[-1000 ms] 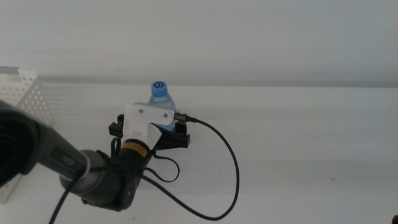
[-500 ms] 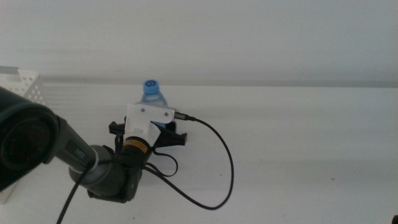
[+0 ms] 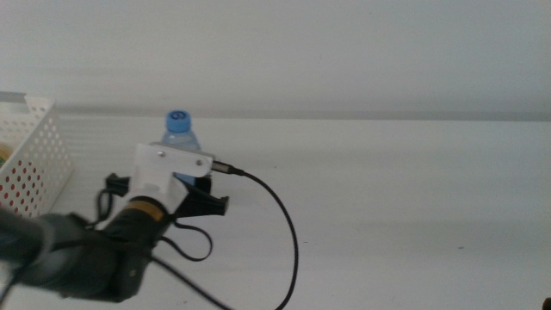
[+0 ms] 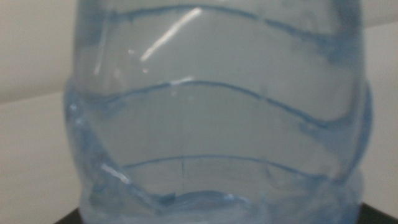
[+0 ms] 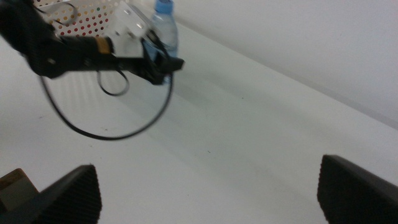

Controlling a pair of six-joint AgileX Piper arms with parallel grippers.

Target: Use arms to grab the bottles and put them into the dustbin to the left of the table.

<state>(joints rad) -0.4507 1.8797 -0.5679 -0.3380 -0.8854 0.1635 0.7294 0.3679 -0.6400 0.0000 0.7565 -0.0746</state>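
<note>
My left gripper (image 3: 172,185) is shut on the small clear water bottle (image 3: 177,138) with a blue cap and holds it upright, just right of the dustbin (image 3: 34,155). The dustbin is a white perforated basket at the table's left edge. The bottle's ribbed body fills the left wrist view (image 4: 211,124). Red and a bit of yellow-orange show through the basket's holes; the orange juice bottle and the red can are not clearly in view. My right gripper (image 5: 211,193) is open and empty, out of the middle view. It faces the bottle (image 5: 165,25) from afar.
The white table (image 3: 387,189) stretches to the right. The left arm's black cable (image 3: 288,232) loops over it, right of the arm. In the right wrist view the basket (image 5: 87,15) sits behind the left arm (image 5: 93,53).
My left gripper has carried the water bottle to the left, toward the basket. More of the basket's wall has come into view.
</note>
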